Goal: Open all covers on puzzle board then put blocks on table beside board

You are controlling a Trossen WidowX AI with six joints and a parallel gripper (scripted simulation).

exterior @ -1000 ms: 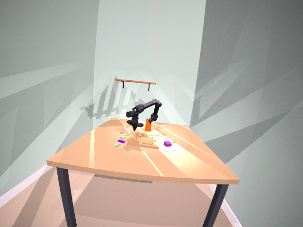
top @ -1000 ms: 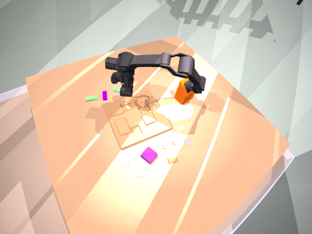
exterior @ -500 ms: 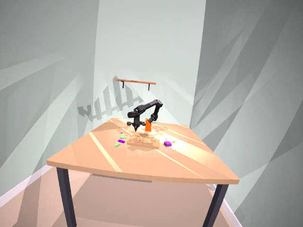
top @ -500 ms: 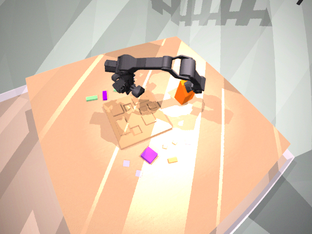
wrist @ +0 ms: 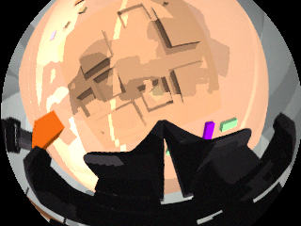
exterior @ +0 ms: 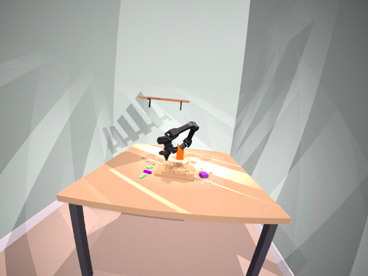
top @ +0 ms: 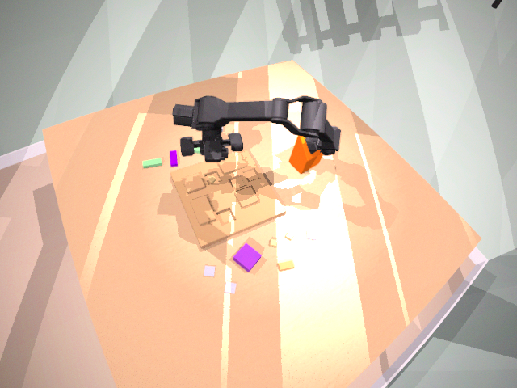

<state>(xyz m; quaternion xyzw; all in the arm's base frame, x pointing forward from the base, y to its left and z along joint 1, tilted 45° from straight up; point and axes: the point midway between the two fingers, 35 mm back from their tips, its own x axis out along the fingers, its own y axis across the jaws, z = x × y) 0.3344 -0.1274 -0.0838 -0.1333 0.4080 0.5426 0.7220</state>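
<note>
The tan puzzle board (top: 250,225) (exterior: 188,175) (wrist: 207,101) lies flat, with raised covers and recesses of its own colour; how far each cover stands open is hard to tell. A small pale piece (top: 212,179) (wrist: 157,90) shows in one square recess. A purple bar (top: 174,158) (exterior: 147,172) (wrist: 209,130), a green bar (top: 152,162) (exterior: 142,176) (wrist: 229,124) and a partly hidden green block (top: 197,150) (exterior: 149,167) lie off the board. A large purple block (top: 247,257) (exterior: 203,175) lies across from them. My gripper (exterior: 167,159) (wrist: 162,123) is shut and empty, above the board's far part.
The orange arm base (top: 304,160) (exterior: 180,153) (wrist: 48,129) stands beside the board. An orange block (top: 286,265), a small tan piece (top: 272,242) and pale tiles (top: 209,271) (top: 230,288) lie near the large purple block. Strong light stripes cross the table (top: 145,313) (exterior: 133,202).
</note>
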